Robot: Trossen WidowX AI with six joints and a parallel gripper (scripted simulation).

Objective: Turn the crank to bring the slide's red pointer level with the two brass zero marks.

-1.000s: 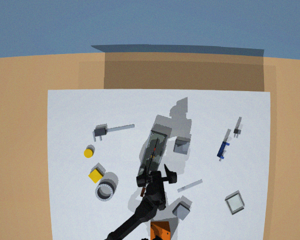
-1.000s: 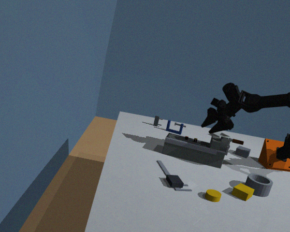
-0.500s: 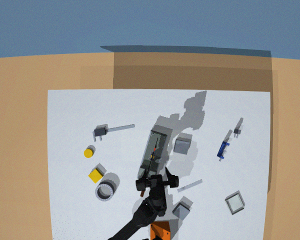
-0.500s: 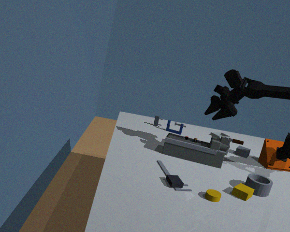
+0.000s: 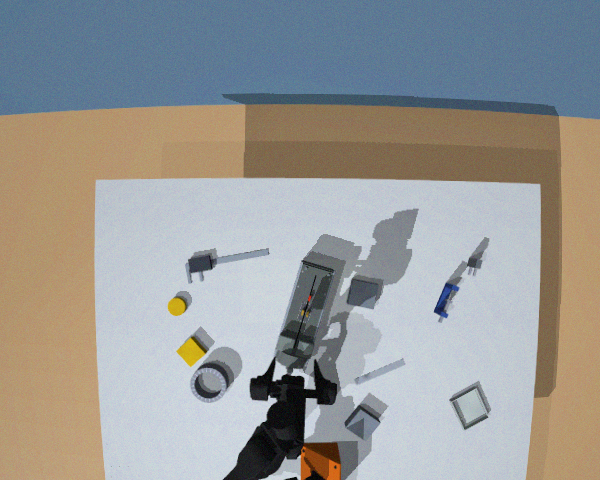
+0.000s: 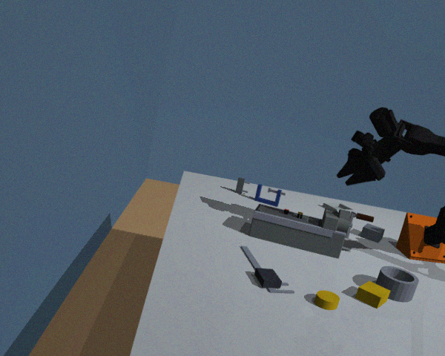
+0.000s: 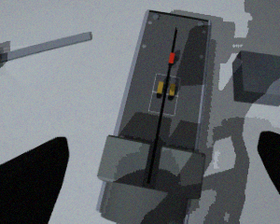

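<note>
The grey machine (image 5: pixel 323 291) (image 6: pixel 291 236) (image 7: pixel 191 105) stands mid-table. Its red pointer (image 5: pixel 309 298) (image 6: pixel 286 211) (image 7: pixel 172 58) sits in the long slot, clearly beyond the zero marks, toward the end away from the crank. The brass marks (image 5: pixel 304 313) (image 6: pixel 300 215) (image 7: pixel 160 88) flank the slot. The brown crank handle (image 6: pixel 365 217) sticks out at the near end; the arm hides it in the top view, and it is out of the wrist view. My gripper (image 5: pixel 295 360) (image 6: pixel 342 179) (image 7: pixel 165 144) is open and empty, high above the machine's crank end, touching nothing.
A grey block (image 5: pixel 363 292) (image 7: pixel 259 77) stands right of the machine, a blue clamp (image 5: pixel 446 300) (image 6: pixel 268 200) farther right. Left are a dark-headed tool (image 5: pixel 200 263) (image 6: pixel 268 277), yellow cylinder (image 5: pixel 176 306), yellow block (image 5: pixel 191 351) and grey ring (image 5: pixel 195 384). Another grey block (image 5: pixel 362 422) stands near the orange base (image 5: pixel 320 457).
</note>
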